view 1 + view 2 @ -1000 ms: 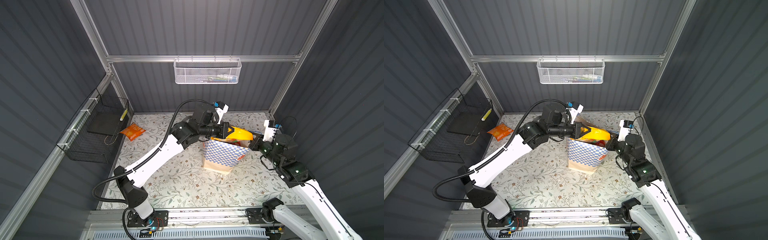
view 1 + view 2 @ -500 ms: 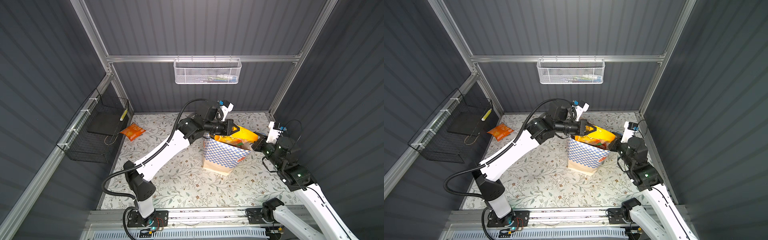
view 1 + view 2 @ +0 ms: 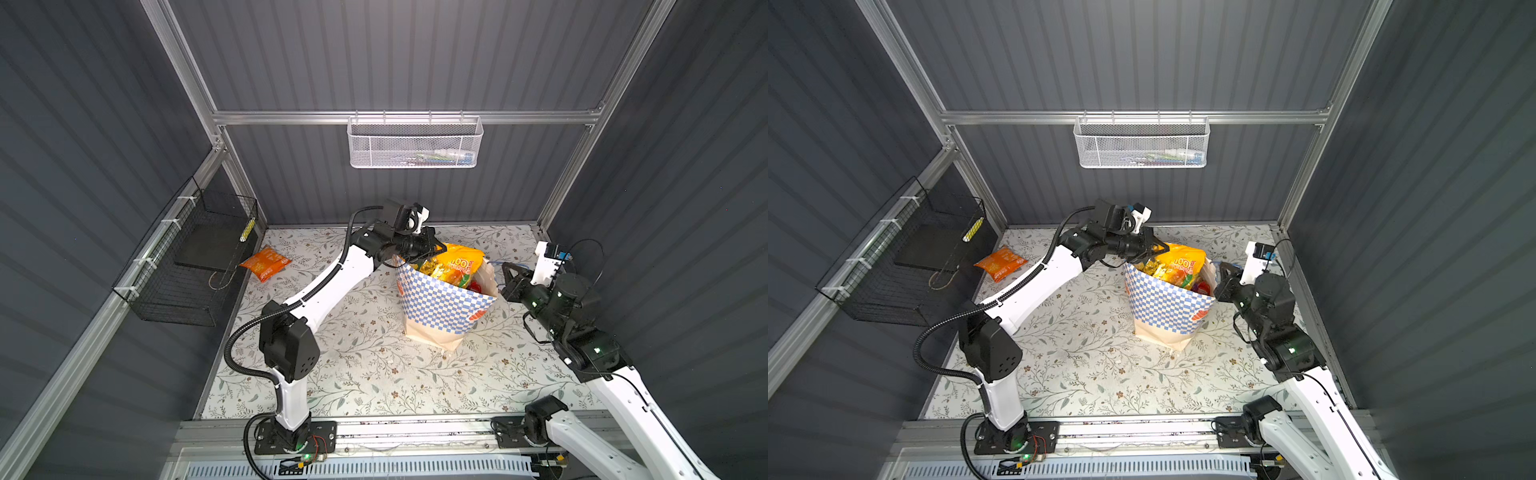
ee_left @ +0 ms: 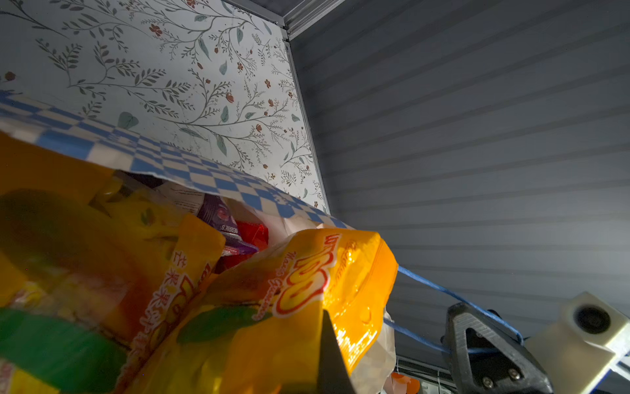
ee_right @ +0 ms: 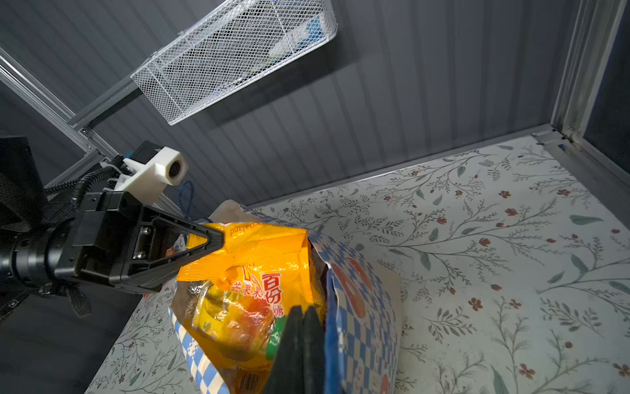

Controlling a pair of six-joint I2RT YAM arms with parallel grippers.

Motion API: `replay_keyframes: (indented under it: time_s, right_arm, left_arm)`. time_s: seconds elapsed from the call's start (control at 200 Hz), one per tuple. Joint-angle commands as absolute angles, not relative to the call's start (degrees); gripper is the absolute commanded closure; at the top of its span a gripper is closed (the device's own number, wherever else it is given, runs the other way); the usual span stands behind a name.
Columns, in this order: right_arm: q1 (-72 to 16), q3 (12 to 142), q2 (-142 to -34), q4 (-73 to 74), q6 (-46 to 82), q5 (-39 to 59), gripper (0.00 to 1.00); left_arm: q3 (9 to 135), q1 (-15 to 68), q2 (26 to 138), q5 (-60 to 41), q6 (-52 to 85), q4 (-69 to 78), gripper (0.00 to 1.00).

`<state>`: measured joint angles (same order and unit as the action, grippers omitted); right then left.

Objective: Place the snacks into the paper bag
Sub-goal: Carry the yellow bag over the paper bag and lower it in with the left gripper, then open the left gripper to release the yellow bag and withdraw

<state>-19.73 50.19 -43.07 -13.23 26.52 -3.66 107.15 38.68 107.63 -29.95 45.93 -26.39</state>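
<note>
left fingers (image 5: 213,238) closed on 1 yellow packet (image 5: 259,249) in paper bag (image 3: 440,303); right fingers (image 5: 293,341) closed on its cord (image 4: 439,291)

The tall blue-and-white checkered paper bag (image 3: 440,301) is so full of shiny yellow packets (image 3: 457,264) that its inside floor is hidden. Only a small bit of a purple packet (image 4: 218,215) and a red packet (image 4: 254,233) peeks out between them. The things in the white mesh basket (image 3: 374,145) on the wall are too small to tell. In the right wrist view the edge cuts off most of the black right gripper (image 5: 303,312), and whether it pinches the blue cord handle (image 4: 443,292) is hard to tell
</note>
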Motion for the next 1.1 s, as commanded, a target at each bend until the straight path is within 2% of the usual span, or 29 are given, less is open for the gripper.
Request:
replay_keyframes:
  time_s: [0.0, 0.2, 0.315, 0.4, 0.655, 0.811, 0.896, 0.991, 1.096]
  right_arm:
    - [-19.9, 50.7, -42.8, -10.8, 25.9, -3.2, 0.98]
    - [-19.9, 50.8, -43.5, -10.7, 25.9, -2.8, 0.98]
    - [-19.8, 50.8, -43.6, -10.7, 25.8, -2.9, 0.98]
    - [-19.9, 50.8, -43.6, -10.7, 25.8, -2.9, 0.98]
    - [-19.8, 51.0, -43.5, -11.0, 25.6, -2.9, 0.98]
    - [-19.9, 51.1, -43.5, -11.2, 25.6, -2.9, 0.98]
    - [-19.9, 51.2, -43.5, -11.2, 25.7, -2.8, 0.98]
    - [-19.8, 51.2, -43.6, -11.2, 25.8, -2.5, 0.98]
    - [-19.9, 51.2, -43.2, -11.4, 25.5, -3.2, 0.98]
  left_arm:
    - [105.1, 39.1, 105.0, -30.8, 45.8, -25.7, 1.0]
    - [109.8, 44.4, 104.9, -33.9, 41.5, -28.6, 1.0]
    - [116.9, 48.9, 107.2, -34.4, 35.5, -35.0, 1.0]
    - [114.7, 49.1, 106.2, -33.9, 37.9, -32.2, 1.0]
    - [113.2, 47.0, 107.8, -24.0, 38.5, -35.3, 1.0]
    - [110.5, 45.2, 109.7, -9.0, 36.4, -41.9, 1.0]
    - [108.8, 43.4, 110.9, -7.4, 37.5, -42.1, 1.0]
    - [110.6, 43.3, 112.2, -16.8, 38.0, -37.8, 0.71]
    - [116.1, 44.4, 111.8, -18.2, 36.5, -38.0, 0.5]
